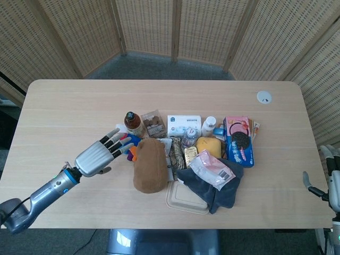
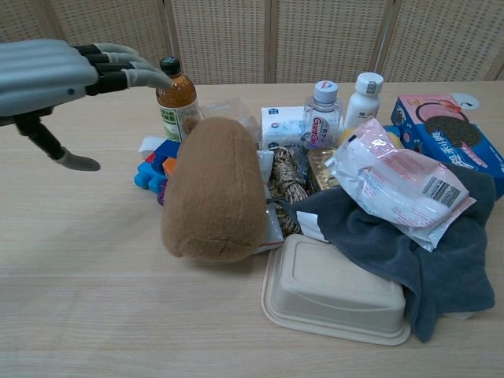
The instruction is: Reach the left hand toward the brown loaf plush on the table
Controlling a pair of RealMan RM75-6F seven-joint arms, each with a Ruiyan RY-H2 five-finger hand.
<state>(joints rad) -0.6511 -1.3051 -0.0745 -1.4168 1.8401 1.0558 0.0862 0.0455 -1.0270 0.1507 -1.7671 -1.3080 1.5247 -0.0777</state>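
We see the left hand (image 1: 97, 158) stretched out over the pale wooden counter (image 1: 69, 106), palm down, its grey-tipped fingers (image 1: 113, 141) spread apart and holding nothing. In the head view the fingertips lie just beside the upper left end of the brown loaf-shaped plush (image 1: 149, 164), above a cluster of blue, red and orange toy blocks (image 1: 126, 142); we cannot tell whether any fingertip touches the plush. In the chest view the same hand (image 2: 55, 75) hangs above the counter at the upper left, thumb dropped below the palm, fingertips pointing toward the amber bottle with a black cap (image 2: 176, 98).

The plush (image 2: 214, 189) lies lengthwise in the middle of the counter at the left edge of a crowded pile. To its right we see coiled brown twine (image 2: 286, 183), a dark grey cloth (image 2: 409, 252) with a pink and white plastic packet (image 2: 402, 183) on top, and a beige moulded-fibre clamshell box (image 2: 339, 290) nearest the camera. Behind them stand a clear capped bottle with a red label (image 2: 323, 114), a white bottle (image 2: 363, 98) and a blue cookie box (image 2: 445, 134).

The right hand (image 1: 333, 183) shows only partly at the right edge of the head view, off the counter's side; we cannot tell how its fingers lie.
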